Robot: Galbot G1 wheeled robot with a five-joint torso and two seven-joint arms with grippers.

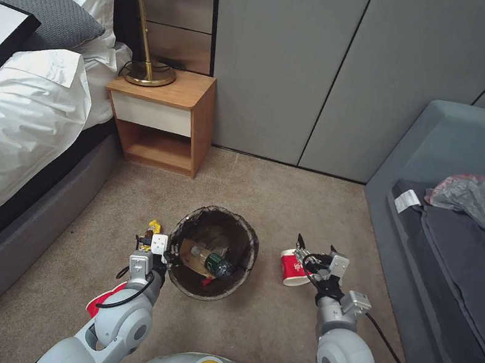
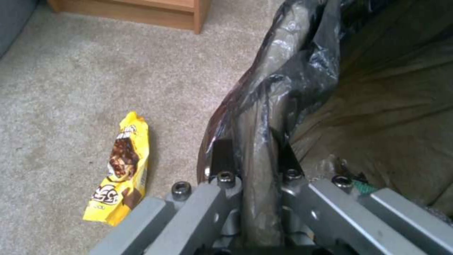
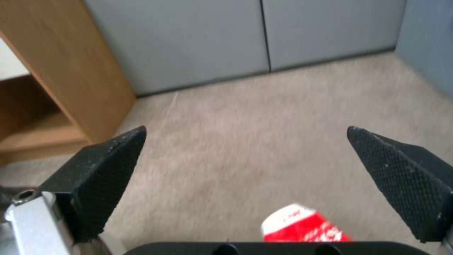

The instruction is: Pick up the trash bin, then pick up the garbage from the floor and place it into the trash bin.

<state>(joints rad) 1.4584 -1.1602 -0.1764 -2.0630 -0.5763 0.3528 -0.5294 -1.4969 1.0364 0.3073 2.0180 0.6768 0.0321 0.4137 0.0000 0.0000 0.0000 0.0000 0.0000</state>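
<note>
1. The left gripper (image 1: 170,254) was clamped on the rim of the trash bin (image 1: 247,242); in the left wrist view its jaws sat closed on either side of the rim, pinching the dark liner bag (image 2: 288,71) against the plastic edge.
2. The bin stood or hung low over the carpet (image 1: 265,192) in front of the robot, between the two arms, mouth upward. Inside lay a green-labelled plastic bottle (image 1: 213,261) on a tan paper bag (image 1: 194,259). Whether the bin's base touched the floor could not be told.
3. The right gripper (image 1: 315,246) hovered over a red-and-white paper cup (image 1: 292,268) lying on its side on the carpet, just right of the bin. Its jaws stood wide apart and held nothing; in the right wrist view the cup (image 3: 304,226) showed low between the two black pads (image 3: 101,166), nearer the gripper's palm than the tips.
4. A yellow snack wrapper (image 2: 120,166) lay on the carpet beside the bin's left side, close to the left gripper.
5. The step in hand appeared to be collecting the cup: bin secured, right arm lined up for a grasp.
6. The next move would likely call for lowering the open jaws around the cup's wall and closing gently, since a paper cup crushes or rolls easily, then carrying it over the bin's mouth.
</note>
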